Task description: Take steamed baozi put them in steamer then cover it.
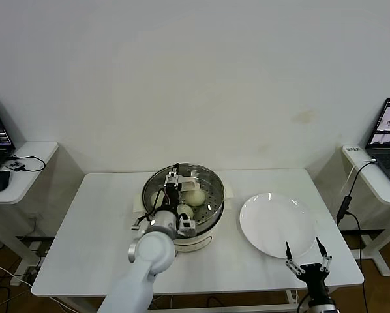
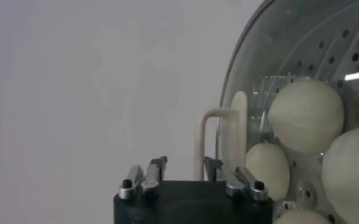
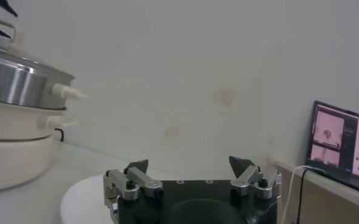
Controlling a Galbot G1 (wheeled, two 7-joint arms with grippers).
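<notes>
**Desk:** Item one, the baozi?

**Me:** Baozi [image 2: 305, 114]: in the steamer [image 1: 209, 179], centre of the tabletop [image 1: 100, 222]. From the left wrist I count four cream buns, one only as a sliver at the edge, on the perforated floor. Plate [image 1: 276, 225]: bare, right of the steamer. I judge loading done.

**Desk:** Item two, the lid?

**Me:** Lid [image 2: 270, 109]: glass, over the buns, cream handle [image 2: 222, 143] standing up from it. Whether it sits flush on the rim, I cannot tell from here.

**Desk:** Hands?

**Me:** Left hand [image 2: 185, 165]: over the steamer, right at the handle, jaws parted with the handle's near post between them, no contact showing; I read nothing as gripped. Right hand [image 1: 306, 250]: parked at the tabletop's front edge by the plate, fingers spread wide, empty.

**Desk:** Remaining?

**Me:** Confirm the lid is seated, then pull my left arm clear.
</notes>
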